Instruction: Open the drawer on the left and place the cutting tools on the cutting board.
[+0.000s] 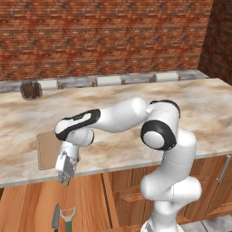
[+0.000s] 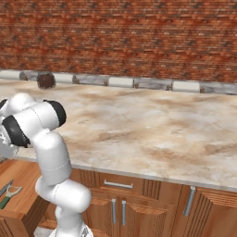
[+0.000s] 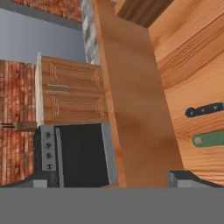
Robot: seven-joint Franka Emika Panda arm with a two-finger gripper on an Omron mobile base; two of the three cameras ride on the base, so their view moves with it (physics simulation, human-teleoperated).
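Drawer (image 1: 27, 204): pulled out, knife (image 1: 55, 217) and peeler (image 1: 68, 216) inside.
Tool (image 1: 65, 177): released, empty.
Advice: descend squarely over the knife handle.

A smooth, veined beige marble-look countertop (image 1: 136, 122) is seen, backed by a rough red brick wall (image 1: 104, 36). The flat light-wood cutting board (image 1: 45, 149) is shown matt. The open drawer (image 1: 31, 204) is lined with smooth grained orange-brown wood, on which a dark grey matt-handled knife (image 3: 204, 110) and a green-handled peeler (image 3: 209, 139) are laid.
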